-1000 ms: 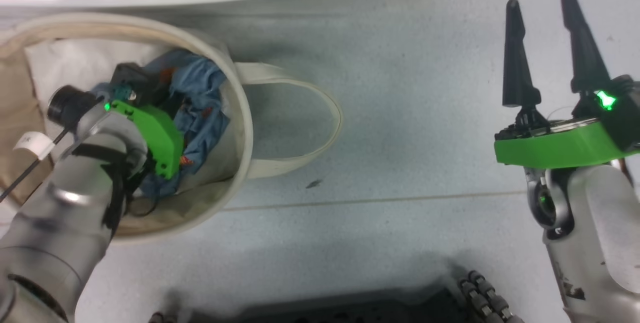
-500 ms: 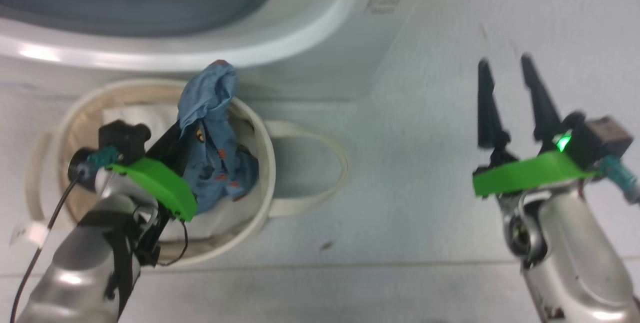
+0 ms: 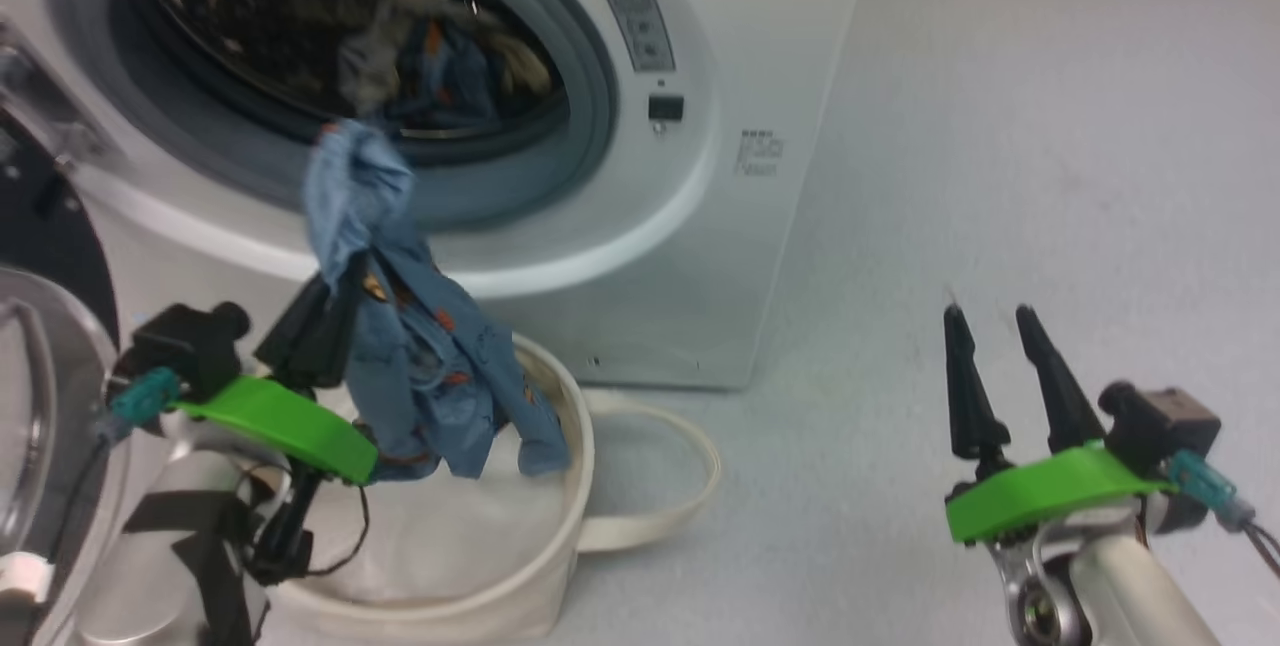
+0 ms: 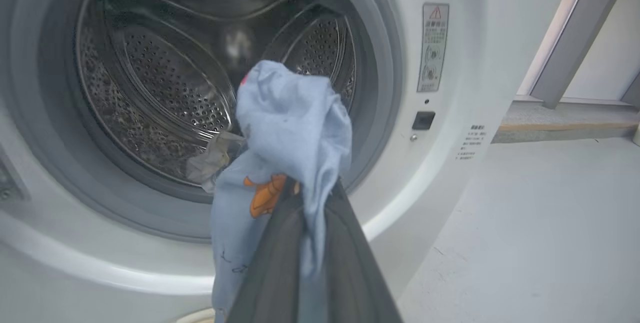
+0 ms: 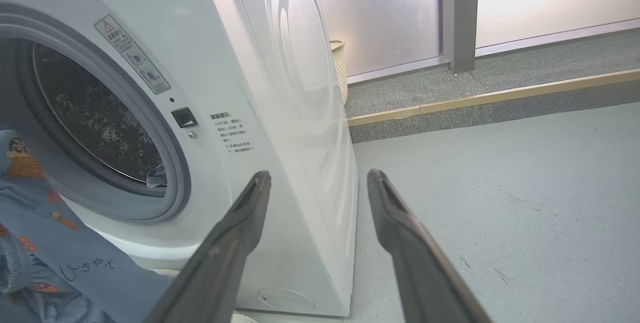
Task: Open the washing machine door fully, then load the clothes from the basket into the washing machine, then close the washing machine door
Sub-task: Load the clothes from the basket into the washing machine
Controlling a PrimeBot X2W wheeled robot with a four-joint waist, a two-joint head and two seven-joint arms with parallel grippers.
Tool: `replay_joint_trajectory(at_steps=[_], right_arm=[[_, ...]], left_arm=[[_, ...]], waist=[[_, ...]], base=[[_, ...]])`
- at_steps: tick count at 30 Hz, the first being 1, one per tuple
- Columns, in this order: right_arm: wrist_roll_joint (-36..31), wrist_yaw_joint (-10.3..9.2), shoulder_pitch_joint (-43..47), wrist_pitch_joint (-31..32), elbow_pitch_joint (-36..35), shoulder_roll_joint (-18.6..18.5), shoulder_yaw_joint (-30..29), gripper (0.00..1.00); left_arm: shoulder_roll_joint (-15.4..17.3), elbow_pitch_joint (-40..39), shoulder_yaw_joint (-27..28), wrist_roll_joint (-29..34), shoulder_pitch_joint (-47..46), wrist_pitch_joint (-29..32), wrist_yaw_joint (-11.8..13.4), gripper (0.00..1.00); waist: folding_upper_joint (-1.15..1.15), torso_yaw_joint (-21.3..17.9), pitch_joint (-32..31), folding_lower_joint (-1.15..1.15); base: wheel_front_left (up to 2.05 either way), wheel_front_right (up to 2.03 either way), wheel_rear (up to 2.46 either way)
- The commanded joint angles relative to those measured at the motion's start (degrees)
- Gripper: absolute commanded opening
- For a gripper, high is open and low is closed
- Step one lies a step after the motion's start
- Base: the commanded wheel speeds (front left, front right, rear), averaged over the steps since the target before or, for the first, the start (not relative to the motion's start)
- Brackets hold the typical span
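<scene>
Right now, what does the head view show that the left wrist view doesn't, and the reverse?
Of the two, the head view alone has the basket's handle, the open washing machine door at the left edge, and the open right gripper. The left wrist view alone has the perforated drum wall close up and a raised ledge beyond the machine. Both have the washing machine, its grey gasket, and the blue garment pinched in the shut left gripper.

Soft cloth garment [image 4: 292, 128], perforated shiny-metal drum [image 4: 165, 83]
</scene>
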Motion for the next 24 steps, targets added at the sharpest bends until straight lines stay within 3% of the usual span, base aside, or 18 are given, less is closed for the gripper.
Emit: replay_joint_trajectory(at_steps=[1,19,24], right_arm=[[0.8,0.01,0.8,-0.7,-1.5,-0.3,1.2,1.0],[1.5,0.01,1.6,-0.7,-2.3,0.4,1.8,1.0],[1.1,0.01,0.9,-0.7,-2.5,1.0,1.8,1.0]], left_arm=[[2.6,-3.0,3.4,0.4,-1.4,-0.7,-0.5,0.0],[11.2,-7.3,2.3,-3.0,-16.3,2.5,-1.5,0.0],[10.1,-3.5,4.4,-3.0,-17.6,0.1,-0.9,0.0]], waist=[[0.0,0.5,-4.2,0.02],[0.0,-2.1,-4.1,0.02],[0.0,-3.4,-1.3,0.02]], base=[[0.0,0.0,0.0],[0.0,0.0,0.0],[0.0,0.0,0.0]])
